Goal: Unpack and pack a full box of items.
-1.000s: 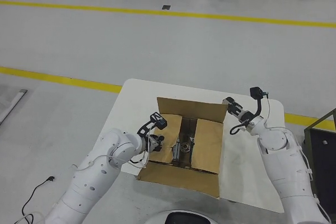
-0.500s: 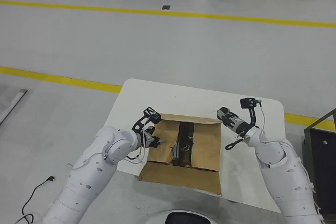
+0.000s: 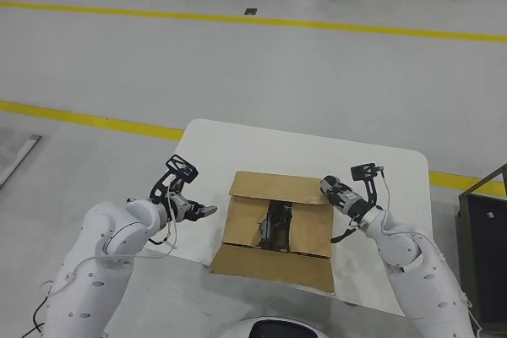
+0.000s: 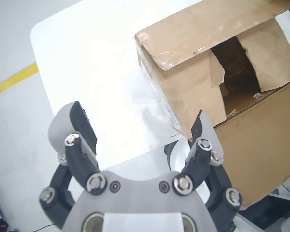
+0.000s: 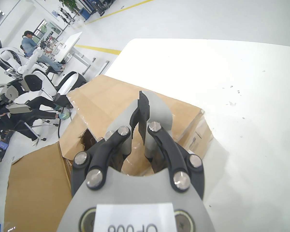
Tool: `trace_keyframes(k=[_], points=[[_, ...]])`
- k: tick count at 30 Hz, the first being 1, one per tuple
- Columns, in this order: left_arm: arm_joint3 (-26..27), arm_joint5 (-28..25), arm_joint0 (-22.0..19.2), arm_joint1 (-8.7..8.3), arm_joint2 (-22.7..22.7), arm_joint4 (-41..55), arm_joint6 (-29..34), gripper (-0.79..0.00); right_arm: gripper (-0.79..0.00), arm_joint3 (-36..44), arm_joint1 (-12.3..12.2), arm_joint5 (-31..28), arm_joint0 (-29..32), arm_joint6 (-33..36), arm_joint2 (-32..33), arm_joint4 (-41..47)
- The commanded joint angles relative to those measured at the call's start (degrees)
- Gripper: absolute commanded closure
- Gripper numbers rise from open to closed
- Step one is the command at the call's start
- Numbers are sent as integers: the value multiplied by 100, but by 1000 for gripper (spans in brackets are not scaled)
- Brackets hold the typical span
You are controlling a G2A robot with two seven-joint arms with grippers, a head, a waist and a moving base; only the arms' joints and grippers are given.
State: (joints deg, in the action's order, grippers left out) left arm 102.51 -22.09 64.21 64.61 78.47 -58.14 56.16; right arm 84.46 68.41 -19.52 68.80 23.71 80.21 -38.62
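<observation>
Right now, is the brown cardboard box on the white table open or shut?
Partly shut: the brown cardboard box has flaps folded inward, but a dark gap shows between them.

One brown cardboard box (image 3: 275,186) sits at centre frame on one white round-cornered table (image 3: 237,144). There are two black-and-grey grippers: the left gripper (image 3: 204,210) at centre left and the right gripper (image 3: 328,186) at centre right. Two yellow floor lines (image 3: 68,117) cross the upper half. In the box's gap, the dark items (image 3: 276,226) are too hidden to count.

Industrial hall: yellow floor lines (image 3: 68,115).
</observation>
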Motion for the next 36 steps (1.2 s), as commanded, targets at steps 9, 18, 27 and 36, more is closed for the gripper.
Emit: trace_keyframes(k=[9,18,27,36], points=[[98,70,795,-146,772,-387,-293,-785,0,75,10,126,125,-110,-178,-119],[-226,-265,1071,-215,798,-587,-301,-785,0,-105,17,154,-11,-141,-264,-134],[-160,-1476,1056,-286,385,-858,-407,-785,0,-303,32,124,-148,-166,-394,-133],[-468,-2095,783,-328,117,-366,-289,-785,0,-407,38,128,-205,-176,-454,-98]])
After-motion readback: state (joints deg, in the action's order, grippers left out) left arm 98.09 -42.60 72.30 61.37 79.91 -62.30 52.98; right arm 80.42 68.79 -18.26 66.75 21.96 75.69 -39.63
